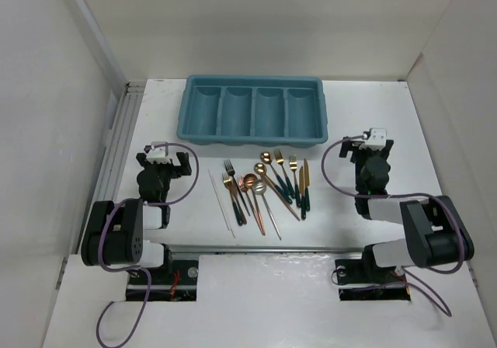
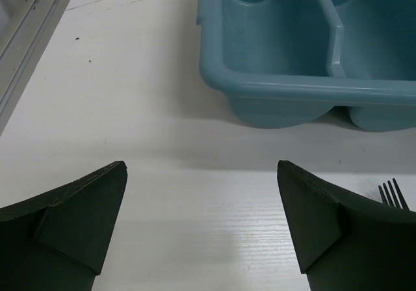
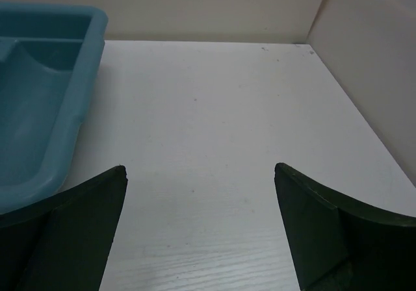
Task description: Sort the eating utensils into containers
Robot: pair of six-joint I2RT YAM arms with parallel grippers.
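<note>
utensils [image 1: 268, 191] — loose heap before tray [image 1: 252, 138] | chopsticks [image 1: 220, 202], seemingly, leftmost | rail [image 1: 116, 142] far left

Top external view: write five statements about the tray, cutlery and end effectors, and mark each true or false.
1. All four compartments of the teal tray are empty. True.
2. The utensils lie on the table, outside the tray. True.
3. The left end effector is shut on a fork. False: it is open and holds nothing.
4. The white chopsticks lie at the right-arm end of the pile. False: they lie at the left-arm end.
5. The right end effector is open. True.
</note>
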